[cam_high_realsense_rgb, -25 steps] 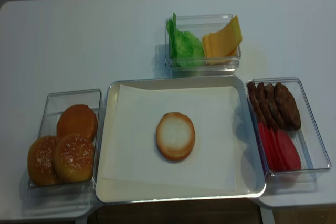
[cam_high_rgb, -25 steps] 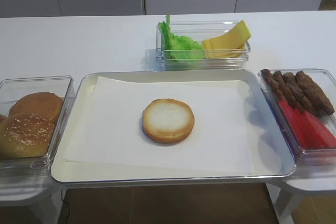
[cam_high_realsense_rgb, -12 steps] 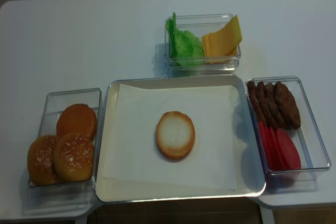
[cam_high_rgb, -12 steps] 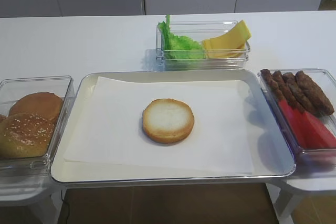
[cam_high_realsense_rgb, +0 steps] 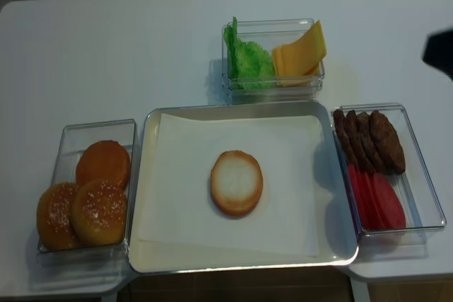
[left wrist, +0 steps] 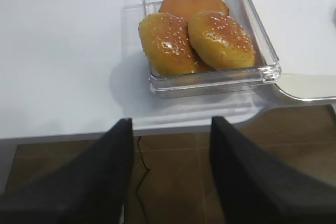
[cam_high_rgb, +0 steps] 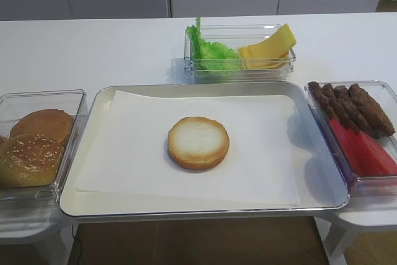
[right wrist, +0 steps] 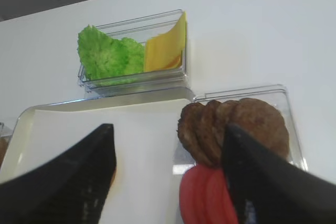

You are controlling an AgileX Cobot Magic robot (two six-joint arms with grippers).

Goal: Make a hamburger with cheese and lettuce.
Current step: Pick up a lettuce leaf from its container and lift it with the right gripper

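Sharing one bin (cam_high_realsense_rgb: 272, 84): lettuce (cam_high_realsense_rgb: 248, 58), cheese (cam_high_realsense_rgb: 301, 53)

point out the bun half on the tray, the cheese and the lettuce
bun half (cam_high_rgb: 198, 142), exterior high view, middle of its pale cut face
cheese (cam_high_rgb: 268, 49), exterior high view, flat face of the slices
lettuce (right wrist: 107, 56), right wrist view, middle of the leaf

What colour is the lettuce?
Bright green lettuce, clearest in the right wrist view.
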